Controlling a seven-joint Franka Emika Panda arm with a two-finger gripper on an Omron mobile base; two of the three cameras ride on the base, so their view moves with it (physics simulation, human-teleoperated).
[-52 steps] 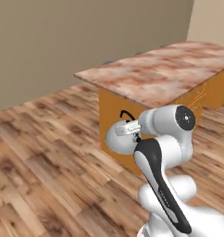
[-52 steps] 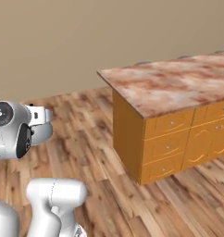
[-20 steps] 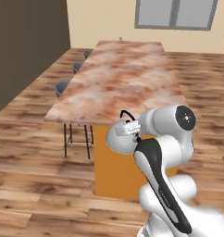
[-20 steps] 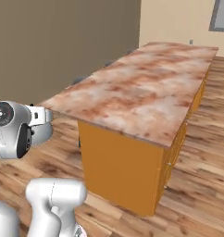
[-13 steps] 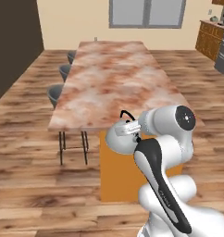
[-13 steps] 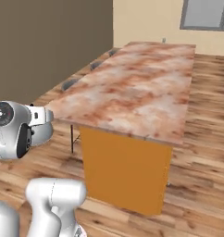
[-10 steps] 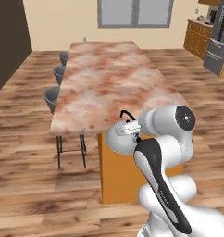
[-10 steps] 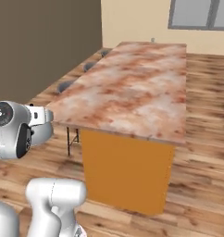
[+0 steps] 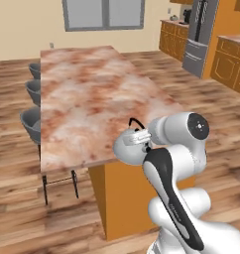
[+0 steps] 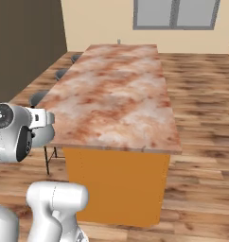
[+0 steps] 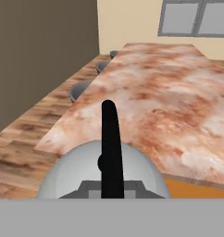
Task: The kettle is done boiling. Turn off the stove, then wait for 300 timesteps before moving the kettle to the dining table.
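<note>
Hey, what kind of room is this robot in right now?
Most likely the dining end of an open home kitchen: a long marbled table with grey stools along one side, plus wooden cabinets and a steel fridge at the back.

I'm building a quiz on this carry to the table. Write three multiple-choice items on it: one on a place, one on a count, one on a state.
1. Where is the kettle?
A. standing on the dining table
B. on the floor
C. held up at the near end of the dining table

2. How many grey stools show along the table's side in the left base view?
A. three
B. one
C. six

3. What is the gripper doing?
A. hanging open
B. shut on the kettle's black handle
C. pressing a stove knob

Answers:
1 C, its dome hangs at the arm's end, short of the tabletop.
2 A, three seats line that edge.
3 B, the handle rises from between the fingertips in the hand view.
</note>
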